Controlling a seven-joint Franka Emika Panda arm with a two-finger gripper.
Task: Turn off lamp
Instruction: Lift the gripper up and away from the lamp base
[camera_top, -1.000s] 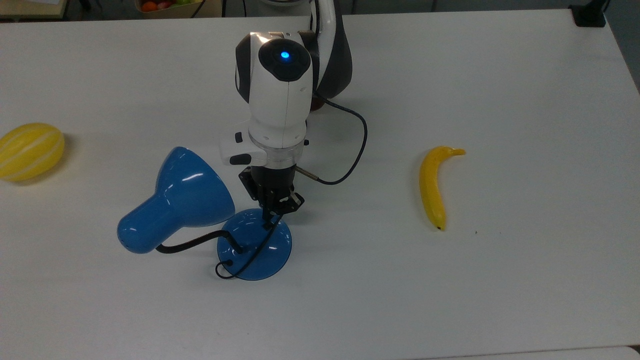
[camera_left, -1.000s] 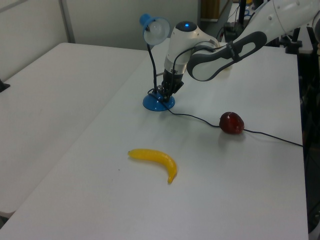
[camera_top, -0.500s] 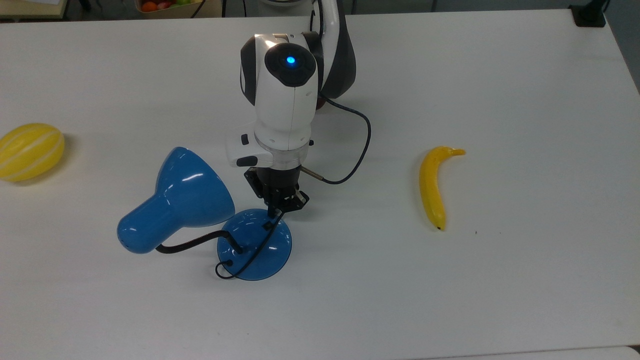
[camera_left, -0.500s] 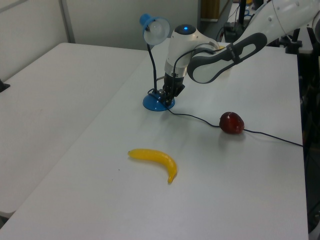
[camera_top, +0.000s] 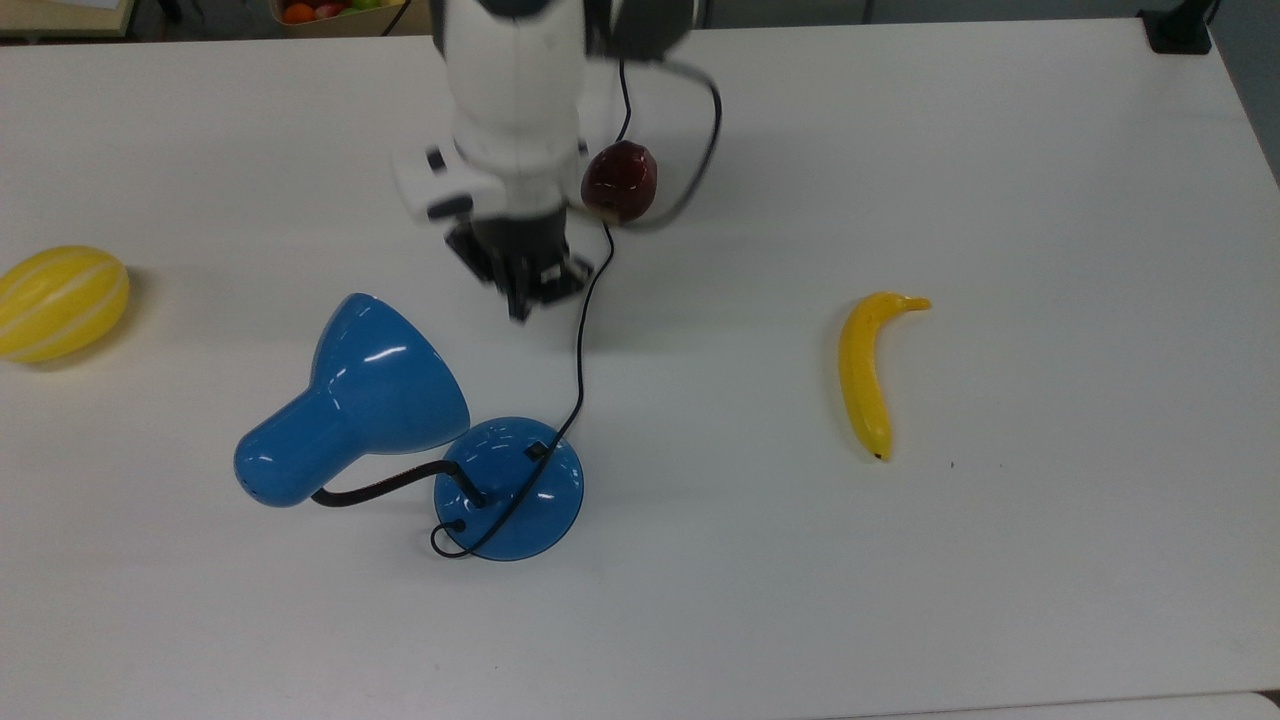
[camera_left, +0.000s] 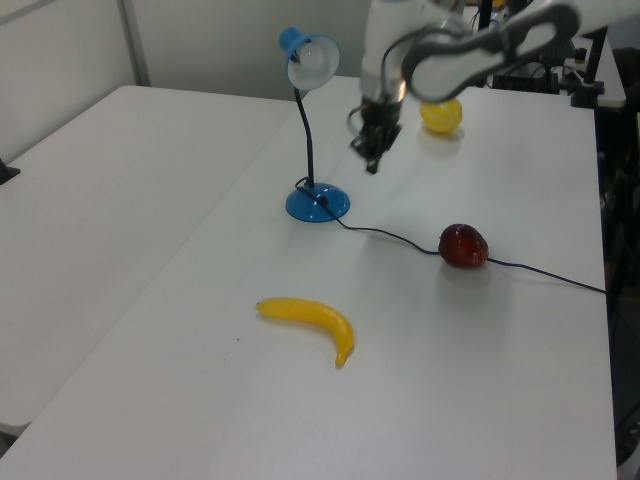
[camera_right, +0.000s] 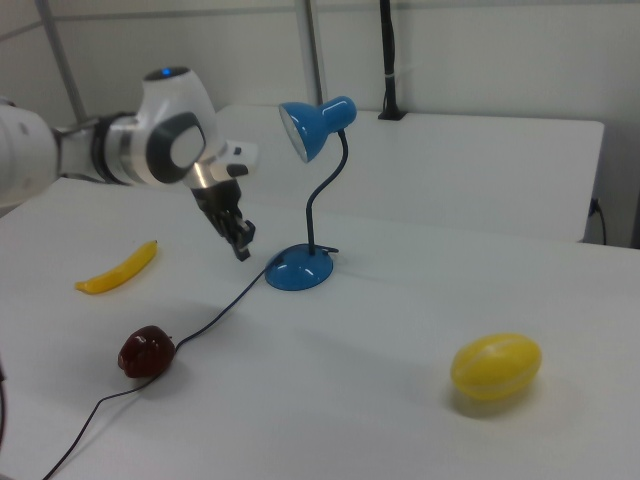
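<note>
Now gripper (camera_top: 520, 300) hangs above table (camera_top: 1000, 600), apart from lamp (camera_top: 508, 487).

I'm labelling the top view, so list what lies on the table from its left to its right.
Yellow melon → blue lamp → dark red object on the cord → banana.

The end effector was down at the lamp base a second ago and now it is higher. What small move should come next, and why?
Probably a short further retreat upward, away from the lamp. The end effector has left the switch on the blue base and hangs clear above the table, apart from the cord. Whether the bulb is dark cannot be told.
</note>
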